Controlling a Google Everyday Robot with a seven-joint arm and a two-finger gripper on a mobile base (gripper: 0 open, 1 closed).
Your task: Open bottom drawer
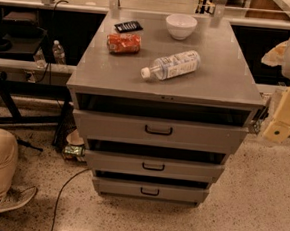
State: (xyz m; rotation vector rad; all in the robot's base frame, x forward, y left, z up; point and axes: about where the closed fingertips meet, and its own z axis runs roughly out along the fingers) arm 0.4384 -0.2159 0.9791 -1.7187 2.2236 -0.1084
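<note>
The grey metal cabinet [167,81] stands in the middle of the camera view with three drawer fronts. The bottom drawer [179,193] is the narrowest and lowest front, with a small black loop handle [149,191] at its centre. Above it are the mid-sized drawer [191,169] and the tallest, widest drawer [198,134]. My gripper [278,129] shows at the right edge, beside the cabinet's top right corner, well above and right of the bottom drawer and apart from it.
On the cabinet top lie a plastic bottle [171,64], a white bowl [180,26], an orange packet [123,42] and a black object [128,26]. A person's leg and shoe [0,176] are at bottom left. A black cable [61,196] runs over the floor.
</note>
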